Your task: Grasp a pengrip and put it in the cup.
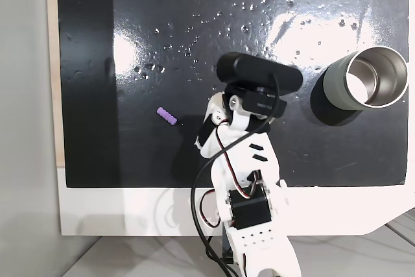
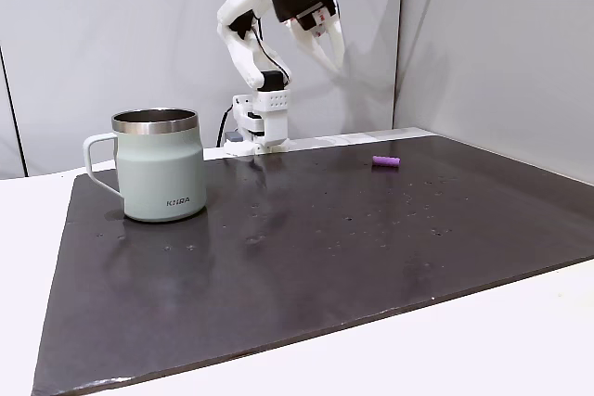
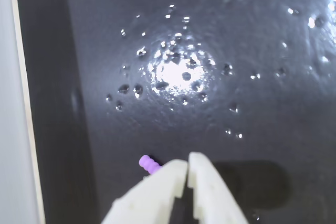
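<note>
High above the dark worktop (image 2: 306, 257), the white claw (image 3: 187, 174) hangs with its 2 fingers pressed together and nothing between them, as the wrist view shows. Seen from a fixed view at the side, the claw (image 2: 320, 44) points downward from a raised, folded arm, well clear of the surface. The pengrip (image 1: 167, 116), a small purple ribbed tube, lies flat on the worktop, off to the left of the arm in a fixed view from above; in the wrist view the pengrip (image 3: 148, 163) peeks out just beside the left fingertip, though the side view suggests it sits far below. The cup (image 2: 160, 166), a grey-green mug with a steel rim, stands upright well apart from the pengrip (image 2: 386, 161), on the opposite side of the arm, its steel interior bare in the view from above (image 1: 366, 77). By these pictures, none of the task is done: the grasp, the carry and the drop into the cup all remain.
</note>
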`<state>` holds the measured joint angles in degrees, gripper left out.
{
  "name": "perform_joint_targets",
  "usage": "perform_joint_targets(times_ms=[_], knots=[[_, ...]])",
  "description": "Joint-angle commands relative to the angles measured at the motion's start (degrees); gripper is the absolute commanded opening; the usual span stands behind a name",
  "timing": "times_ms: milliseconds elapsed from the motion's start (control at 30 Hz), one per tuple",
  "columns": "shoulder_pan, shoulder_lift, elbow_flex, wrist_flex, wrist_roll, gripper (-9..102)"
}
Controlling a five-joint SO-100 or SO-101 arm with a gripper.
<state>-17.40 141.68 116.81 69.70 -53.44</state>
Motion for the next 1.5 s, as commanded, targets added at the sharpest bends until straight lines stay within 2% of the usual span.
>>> perform_joint_targets(times_ms=[0, 133, 433, 600, 833, 1200, 1467], knots=[[-3.3, -6.5, -9.9, 0.3, -7.0, 0], [-7.5, -11.2, -13.3, 2.2, -16.1, 4], [-13.1, -25.8, -25.2, 13.5, -31.4, 25], [-16.2, -33.6, -31.6, 17.7, -35.8, 28], [-18.6, -40.3, -32.4, 21.3, -43.2, 28], [-18.5, -53.1, -34.2, 13.8, -48.5, 30], [-19.9, -54.0, -23.2, 3.6, -47.8, 32]])
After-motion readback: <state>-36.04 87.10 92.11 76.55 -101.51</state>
